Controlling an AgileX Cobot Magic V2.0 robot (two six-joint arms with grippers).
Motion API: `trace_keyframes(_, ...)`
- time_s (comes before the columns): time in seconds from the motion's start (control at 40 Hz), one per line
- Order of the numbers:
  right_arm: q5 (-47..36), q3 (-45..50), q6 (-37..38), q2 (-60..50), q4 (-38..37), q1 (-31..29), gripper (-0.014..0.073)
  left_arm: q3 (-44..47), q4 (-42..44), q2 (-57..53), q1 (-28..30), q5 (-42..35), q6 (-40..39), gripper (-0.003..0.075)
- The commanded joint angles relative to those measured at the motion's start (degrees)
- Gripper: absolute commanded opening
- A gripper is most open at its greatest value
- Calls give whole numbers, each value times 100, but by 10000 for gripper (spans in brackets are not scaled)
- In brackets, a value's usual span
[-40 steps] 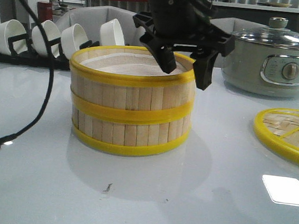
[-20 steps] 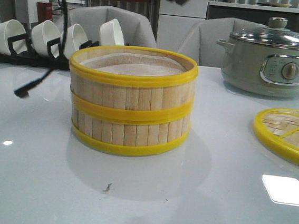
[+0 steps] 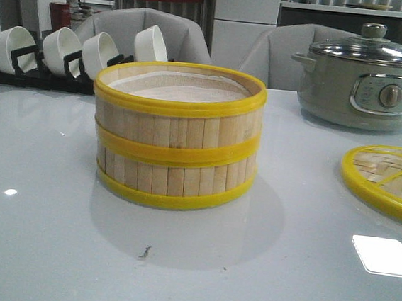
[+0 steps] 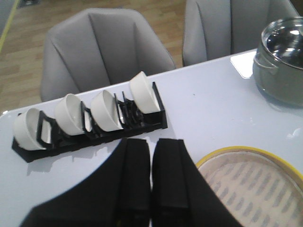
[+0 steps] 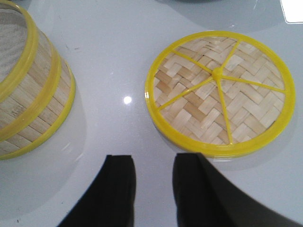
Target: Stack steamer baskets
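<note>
Two steamer baskets (image 3: 176,135) stand stacked in the middle of the table, pale wood slats between yellow rims, a pale liner showing in the top one. Neither gripper shows in the front view. In the left wrist view my left gripper (image 4: 151,144) is shut with nothing in it, high above the table beside the top basket's rim (image 4: 246,187). In the right wrist view my right gripper (image 5: 154,161) hangs open and empty over bare table, between the stacked baskets (image 5: 31,94) and the flat lid (image 5: 220,92).
A woven bamboo lid (image 3: 390,179) with a yellow rim lies at the right. A grey electric pot (image 3: 368,78) with a glass lid stands at the back right. A black rack of white bowls (image 3: 67,56) lines the back left, with grey chairs behind the table.
The dark gripper that was at the top basket's rim a second ago has lifted up and out of the front view, with its dangling cable. The stacked baskets have stayed in place.
</note>
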Motion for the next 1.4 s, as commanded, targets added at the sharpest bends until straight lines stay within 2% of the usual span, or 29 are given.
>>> trace_keyframes(0.0,-382,-230,-67,-36,-72,-6,328,541,-51,-838,153,-658,-68,103)
trace_keyframes(0.18,-382,-230,-67,-36,-72,-6,328,2046,-51,-2180,198,-1307,-80,103)
trace_keyframes(0.43,-382,-230,-67,-36,-72,-6,328,3814,-72,-4065,198,-1653,-237,103)
trace_keyframes(0.7,-382,-230,-67,-36,-72,-6,328,5235,-72,-5497,198,-2075,-354,102)
trace_keyframes(0.93,-382,-230,-67,-36,-72,-6,328,5852,-72,-5952,198,-2156,-354,102)
trace_keyframes(1.38,-359,-230,-67,-36,-72,-6,328,6184,-72,-5950,198,-2044,-354,102)
